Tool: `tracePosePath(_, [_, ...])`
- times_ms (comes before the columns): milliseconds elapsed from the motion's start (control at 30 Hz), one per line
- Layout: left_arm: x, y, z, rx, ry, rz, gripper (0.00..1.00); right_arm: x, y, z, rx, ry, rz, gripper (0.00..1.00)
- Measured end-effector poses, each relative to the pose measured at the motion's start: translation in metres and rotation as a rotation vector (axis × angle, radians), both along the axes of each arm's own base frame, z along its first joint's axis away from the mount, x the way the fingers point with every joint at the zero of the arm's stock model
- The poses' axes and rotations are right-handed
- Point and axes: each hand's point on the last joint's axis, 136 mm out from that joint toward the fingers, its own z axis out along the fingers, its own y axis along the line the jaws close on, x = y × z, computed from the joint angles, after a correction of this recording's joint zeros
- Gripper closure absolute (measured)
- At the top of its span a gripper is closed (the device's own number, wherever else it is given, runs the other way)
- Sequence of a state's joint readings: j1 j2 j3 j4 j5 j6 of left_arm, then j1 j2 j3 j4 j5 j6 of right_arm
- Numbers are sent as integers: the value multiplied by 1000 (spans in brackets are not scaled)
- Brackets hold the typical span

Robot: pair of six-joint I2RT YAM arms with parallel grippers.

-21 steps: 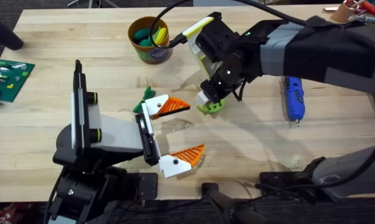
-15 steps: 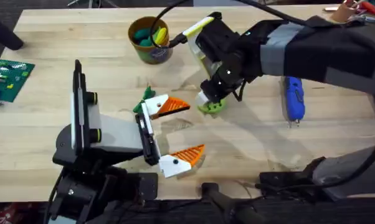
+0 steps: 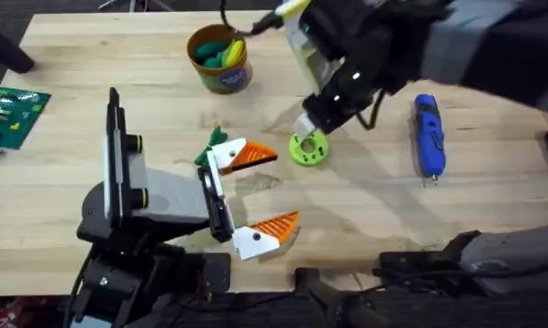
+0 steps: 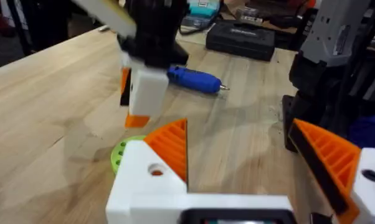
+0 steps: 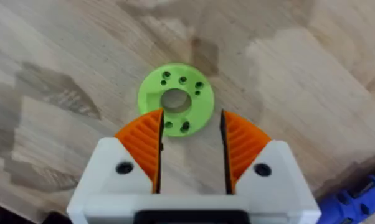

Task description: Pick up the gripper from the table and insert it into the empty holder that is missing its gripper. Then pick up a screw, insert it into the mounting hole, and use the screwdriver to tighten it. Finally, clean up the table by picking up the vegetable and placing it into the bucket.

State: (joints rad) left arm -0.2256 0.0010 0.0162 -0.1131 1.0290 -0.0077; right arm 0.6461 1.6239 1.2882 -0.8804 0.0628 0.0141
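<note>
Left gripper [image 3: 265, 193]: from my remote seat I saw it low over the table's near side, its orange-padded fingers spread wide apart with nothing between them.
Vegetable [image 3: 207, 148]: it lay on the wood, dark green and pointed, just beside the left gripper's far finger [image 3: 238, 157]; whether they touched, I could not tell.
Bucket [image 3: 219, 59]: it stood toward the far edge, mustard yellow with a dark band, with green and yellow pieces inside.
Disc [image 3: 309, 148]: the lime-green ring lay flat near mid-table; in my right wrist view [image 5: 175, 99] its centre hole and small holes faced up.
Right gripper [image 5: 190, 146]: it hung over the disc, its fingers parted by a narrow gap and holding nothing, their tips well above the ring.
Screwdriver [image 3: 427, 135]: the blue tool lay untouched on the table to the right, well apart from the disc, metal tip toward the near edge.
</note>
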Motion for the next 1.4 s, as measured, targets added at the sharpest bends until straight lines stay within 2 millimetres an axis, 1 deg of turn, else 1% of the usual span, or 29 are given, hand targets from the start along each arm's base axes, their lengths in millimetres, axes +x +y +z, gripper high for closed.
tracePosePath(67, [0, 0, 0, 0, 0, 0, 14, -2, -6, 10, 1, -4, -6, 510])
tracePosePath(133, [0, 0, 0, 0, 0, 0, 14, -7, -14, 14, -9, 8, -13, 510])
tracePosePath(233, [0, 0, 0, 0, 0, 0, 15, -14, -19, 15, -24, 28, -11, 510])
tracePosePath(433, [0, 0, 0, 0, 0, 0, 15, -15, -20, 13, -31, 38, -8, 510])
tracePosePath(567, [0, 0, 0, 0, 0, 0, 14, -17, -21, 6, -44, 54, -8, 510])
tracePosePath(700, [0, 0, 0, 0, 0, 0, 15, -17, -22, -4, -51, 65, -8, 510])
tracePosePath(967, [0, 0, 0, 0, 0, 0, 14, -24, -26, -25, -80, 112, -27, 510])
tracePosePath(1267, [0, 0, 0, 0, 0, 0, 14, -24, -25, -45, -105, 161, -57, 510])
tracePosePath(1400, [0, 0, 0, 0, -1, 0, 14, -22, -18, -48, -74, 165, -61, 510])
